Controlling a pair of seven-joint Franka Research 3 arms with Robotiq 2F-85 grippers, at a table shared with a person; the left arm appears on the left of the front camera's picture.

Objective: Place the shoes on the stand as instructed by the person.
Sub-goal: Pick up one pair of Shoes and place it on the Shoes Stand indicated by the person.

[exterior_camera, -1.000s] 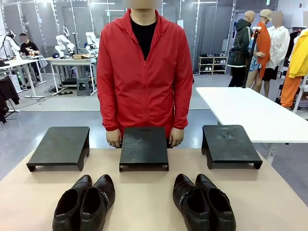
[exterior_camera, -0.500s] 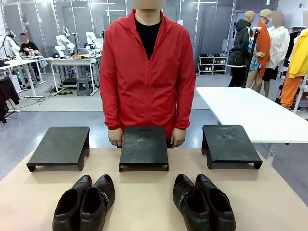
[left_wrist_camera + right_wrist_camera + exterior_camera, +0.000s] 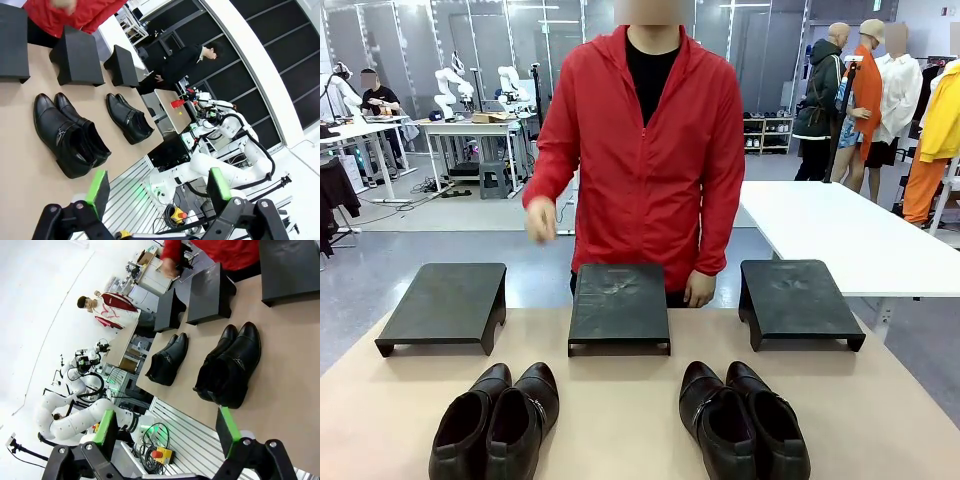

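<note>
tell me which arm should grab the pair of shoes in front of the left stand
Left, likely: that pair sits on the robot's left side of the table, nearest the left arm's open jaws.

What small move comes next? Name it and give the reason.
Probably hold both arms back and wait. The person's raised hand is blurred and singles out no stand yet; the left shoe pair and right shoe pair sit on the table before three bare stands. The left gripper and right gripper hang back with jaws open.
</note>
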